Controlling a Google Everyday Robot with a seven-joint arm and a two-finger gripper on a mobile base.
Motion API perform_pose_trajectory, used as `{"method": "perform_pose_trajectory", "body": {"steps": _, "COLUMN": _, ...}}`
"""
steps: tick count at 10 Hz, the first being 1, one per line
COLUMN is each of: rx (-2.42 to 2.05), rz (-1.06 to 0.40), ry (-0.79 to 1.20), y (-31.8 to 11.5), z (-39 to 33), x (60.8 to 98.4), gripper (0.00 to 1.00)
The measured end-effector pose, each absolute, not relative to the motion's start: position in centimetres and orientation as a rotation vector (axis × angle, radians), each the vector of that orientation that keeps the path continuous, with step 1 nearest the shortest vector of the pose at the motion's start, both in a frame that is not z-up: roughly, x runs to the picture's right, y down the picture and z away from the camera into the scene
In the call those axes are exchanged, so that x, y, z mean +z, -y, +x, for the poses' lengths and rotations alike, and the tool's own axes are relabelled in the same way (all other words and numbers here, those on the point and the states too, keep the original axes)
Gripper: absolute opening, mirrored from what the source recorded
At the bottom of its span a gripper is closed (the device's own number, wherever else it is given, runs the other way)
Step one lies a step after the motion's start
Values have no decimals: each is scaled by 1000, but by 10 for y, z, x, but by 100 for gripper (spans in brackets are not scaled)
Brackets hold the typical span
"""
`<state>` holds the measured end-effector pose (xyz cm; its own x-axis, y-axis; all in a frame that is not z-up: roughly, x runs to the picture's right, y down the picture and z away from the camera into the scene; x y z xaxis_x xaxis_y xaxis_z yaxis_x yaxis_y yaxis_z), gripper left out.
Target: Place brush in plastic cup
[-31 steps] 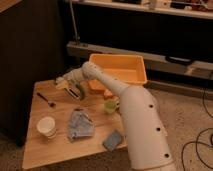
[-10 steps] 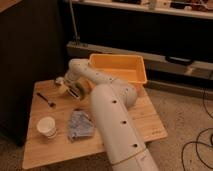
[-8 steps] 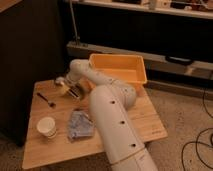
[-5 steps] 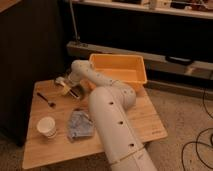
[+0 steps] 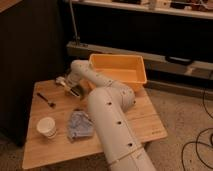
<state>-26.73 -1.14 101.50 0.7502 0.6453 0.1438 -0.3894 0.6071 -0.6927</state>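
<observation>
The brush (image 5: 75, 91), cream handle with dark bristles, lies on the far left part of the wooden table (image 5: 40, 150), next to the orange bin. My gripper (image 5: 66, 83) is right at the brush, at its left end and low over the table. My white arm (image 5: 112, 125) runs from the bottom middle up to it. The lime-green plastic cup is hidden, likely behind my arm.
An orange bin (image 5: 119, 70) stands at the table's far edge. A white paper cup (image 5: 47, 127) stands front left, a crumpled blue-grey cloth (image 5: 80, 124) beside it. A small dark utensil (image 5: 46, 100) lies at the left. Dark shelving is behind.
My arm has swung closer in front of the table's middle and now covers the green cup. The gripper stays at the brush; over the last second nothing visibly moves.
</observation>
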Motion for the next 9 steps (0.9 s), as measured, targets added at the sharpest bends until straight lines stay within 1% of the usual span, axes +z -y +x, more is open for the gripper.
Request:
{"method": "perform_pose_trajectory", "body": {"steps": 1, "rx": 616, "rz": -690, "ry": 404, "y": 11, "z": -267, "x": 1015, "gripper": 3}}
{"method": "perform_pose_trajectory", "body": {"steps": 2, "rx": 616, "rz": -691, "ry": 403, "y": 11, "z": -267, "x": 1015, "gripper": 0}}
{"method": "perform_pose_trajectory", "body": {"steps": 4, "rx": 623, "rz": -726, "ry": 462, "y": 11, "z": -267, "x": 1011, "gripper": 0}}
{"method": "perform_pose_trajectory", "body": {"steps": 5, "rx": 653, "rz": -730, "ry": 589, "y": 26, "z": -263, "x": 1001, "gripper": 0}}
{"method": "perform_pose_trajectory", "body": {"steps": 6, "rx": 669, "rz": -728, "ry": 652, "y": 38, "z": -255, "x": 993, "gripper": 0}}
{"method": "perform_pose_trajectory", "body": {"steps": 9, "rx": 666, "rz": -721, "ry": 797, "y": 77, "z": -247, "x": 953, "gripper": 0}}
